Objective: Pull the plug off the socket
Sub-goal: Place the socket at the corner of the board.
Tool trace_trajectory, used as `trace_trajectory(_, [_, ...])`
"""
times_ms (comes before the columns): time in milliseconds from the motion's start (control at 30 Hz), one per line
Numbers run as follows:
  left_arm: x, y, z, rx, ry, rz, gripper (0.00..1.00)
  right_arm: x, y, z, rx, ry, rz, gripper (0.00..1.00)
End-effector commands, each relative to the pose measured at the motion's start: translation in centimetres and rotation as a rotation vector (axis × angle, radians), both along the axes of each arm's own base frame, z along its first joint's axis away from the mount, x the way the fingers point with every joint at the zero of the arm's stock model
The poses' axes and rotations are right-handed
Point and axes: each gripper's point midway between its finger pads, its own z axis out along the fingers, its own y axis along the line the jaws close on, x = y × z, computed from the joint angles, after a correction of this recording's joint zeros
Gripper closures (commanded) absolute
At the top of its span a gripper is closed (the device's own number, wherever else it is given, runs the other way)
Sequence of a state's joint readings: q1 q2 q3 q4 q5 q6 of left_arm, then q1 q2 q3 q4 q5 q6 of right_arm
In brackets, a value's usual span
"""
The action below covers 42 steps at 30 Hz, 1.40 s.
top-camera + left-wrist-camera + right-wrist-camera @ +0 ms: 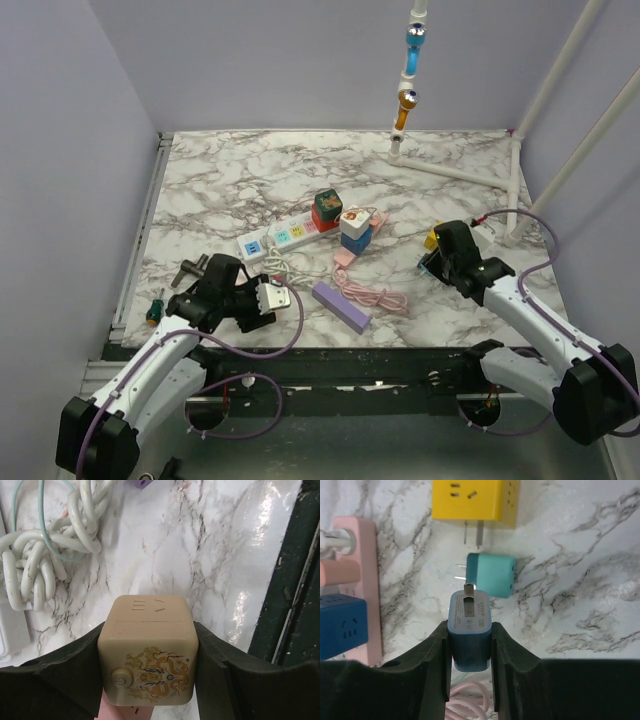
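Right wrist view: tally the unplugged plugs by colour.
Yellow plug: 1
Teal plug: 1
Blue plug: 1
Total: 3

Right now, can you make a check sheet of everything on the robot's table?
Surface: glossy marble table.
Job's things: white power strip, red-and-green cube at its end; pink strip carrying a dark blue cube.
Clutter: purple block, screwdriver, yellow adapter, teal plug.
Grippers: left gripper shut on beige cube; right gripper shut on blue plug.
Cables: white cable coiled; pink cable looped.
Surroundings: lilac walls, white pipe frame.
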<state>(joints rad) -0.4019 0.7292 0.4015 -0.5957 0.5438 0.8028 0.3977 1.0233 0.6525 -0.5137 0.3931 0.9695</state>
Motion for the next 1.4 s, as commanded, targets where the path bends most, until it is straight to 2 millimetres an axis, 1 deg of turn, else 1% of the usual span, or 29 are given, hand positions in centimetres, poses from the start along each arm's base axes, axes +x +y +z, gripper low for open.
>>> trace_trajectory(0, [2.4, 1.0, -0.5, 0.070, -0.067, 0.074, 1.00, -1.3, 0.8, -3.1, 0.090, 0.073, -0.035, 0.80])
trace_trajectory(33, [2.6, 1.1, -0.6, 0.078, -0.060, 0.088, 1.00, -1.5, 0.9, -3.7, 0.101, 0.085, -0.039, 0.80])
trace_trajectory(67, [2.7, 1.2, -0.7, 0.082, -0.051, 0.098, 1.00, -1.7, 1.0, -4.1, 0.111, 0.092, -0.041, 0.74])
trace_trajectory(100, [2.7, 1.1, -0.7, 0.079, -0.044, 0.105, 0.98, -1.9, 1.1, -4.5, 0.122, 0.097, -0.046, 0.66])
trace_trajectory(200, [2.6, 1.0, -0.8, 0.067, -0.034, 0.114, 0.85, -2.2, 1.2, -5.1, 0.136, 0.104, -0.052, 0.57])
trace_trajectory(233, [2.6, 1.0, -0.9, 0.067, -0.032, 0.118, 0.78, -2.2, 1.1, -5.1, 0.135, 0.103, -0.055, 0.53])
trace_trajectory(267, [2.7, 1.0, -0.9, 0.068, -0.033, 0.123, 0.73, -2.2, 1.0, -5.1, 0.130, 0.100, -0.056, 0.46])
trace_trajectory(300, [2.8, 1.1, -0.9, 0.070, -0.035, 0.127, 0.65, -2.2, 0.9, -5.0, 0.126, 0.098, -0.058, 0.39])
trace_trajectory(333, [2.8, 1.1, -0.7, 0.070, -0.036, 0.131, 0.58, -2.2, 0.9, -5.0, 0.123, 0.095, -0.057, 0.29])
trace_trajectory(367, [2.9, 1.1, -0.5, 0.067, -0.036, 0.135, 0.46, -2.2, 0.8, -4.9, 0.120, 0.093, -0.056, 0.21])
trace_trajectory(433, [2.6, 0.8, 0.4, 0.051, -0.024, 0.134, 0.30, -2.0, 0.8, -4.6, 0.115, 0.084, -0.050, 0.02])
trace_trajectory(500, [2.2, 0.3, 1.8, 0.018, -0.002, 0.123, 0.09, -1.5, 1.0, -3.8, 0.102, 0.064, -0.023, 0.00])
trace_trajectory(533, [2.1, -0.2, 2.8, -0.010, 0.007, 0.118, 0.02, -1.0, 1.1, -3.0, 0.090, 0.047, 0.003, 0.00])
trace_trajectory(600, [1.7, -1.0, 5.2, -0.063, 0.016, 0.100, 0.01, -0.1, 1.5, -1.2, 0.068, 0.015, 0.056, 0.00])
trace_trajectory(667, [1.2, -1.6, 7.3, -0.106, 0.025, 0.086, 0.01, 0.9, 1.9, 1.1, 0.063, -0.038, 0.094, 0.00])
trace_trajectory(700, [1.1, -1.9, 8.7, -0.127, 0.016, 0.074, 0.01, 1.4, 2.1, 2.3, 0.062, -0.068, 0.109, 0.00])
trace_trajectory(833, [1.9, -2.4, 14.7, -0.200, -0.059, 0.094, 0.01, 2.7, 3.2, 6.5, 0.055, -0.159, 0.167, 0.00])
trace_trajectory(867, [2.4, -2.3, 16.3, -0.215, -0.089, 0.116, 0.02, 3.1, 3.9, 7.8, 0.052, -0.189, 0.196, 0.00])
trace_trajectory(900, [3.1, -2.1, 17.4, -0.226, -0.108, 0.143, 0.01, 3.3, 4.8, 8.6, 0.039, -0.209, 0.233, 0.00])
trace_trajectory(933, [4.1, -1.7, 18.6, -0.236, -0.126, 0.191, 0.02, 3.5, 6.1, 9.8, 0.024, -0.240, 0.271, 0.00])
trace_trajectory(1000, [6.0, -0.7, 20.1, -0.256, -0.118, 0.277, 0.01, 3.7, 9.3, 11.6, -0.033, -0.283, 0.367, 0.00])
trace_trajectory(1033, [6.8, -0.2, 20.6, -0.273, -0.097, 0.313, 0.02, 3.7, 11.3, 11.9, -0.059, -0.287, 0.424, 0.00])
trace_trajectory(1100, [8.9, 1.5, 20.6, -0.298, -0.044, 0.409, 0.01, 4.1, 14.9, 13.1, -0.110, -0.299, 0.519, 0.00])
trace_trajectory(1133, [10.0, 2.6, 20.2, -0.301, -0.019, 0.456, 0.01, 4.4, 16.7, 13.3, -0.138, -0.307, 0.570, 0.00])
trace_trajectory(1167, [11.0, 3.7, 19.7, -0.299, 0.000, 0.500, 0.02, 4.5, 18.7, 14.3, -0.149, -0.335, 0.616, 0.00])
trace_trajectory(1233, [12.5, 5.7, 18.9, -0.304, 0.027, 0.573, 0.01, 4.9, 22.4, 14.7, -0.173, -0.355, 0.716, 0.00])
trace_trajectory(1267, [13.0, 6.3, 18.7, -0.311, 0.043, 0.592, 0.01, 5.2, 24.3, 13.9, -0.175, -0.342, 0.775, 0.00])
trace_trajectory(1300, [13.5, 7.0, 18.5, -0.321, 0.060, 0.625, 0.01, 5.4, 26.1, 13.7, -0.172, -0.338, 0.820, 0.00])
trace_trajectory(1367, [14.2, 7.7, 18.4, -0.338, 0.091, 0.668, 0.01, 5.9, 29.4, 11.6, -0.190, -0.311, 0.917, 0.00])
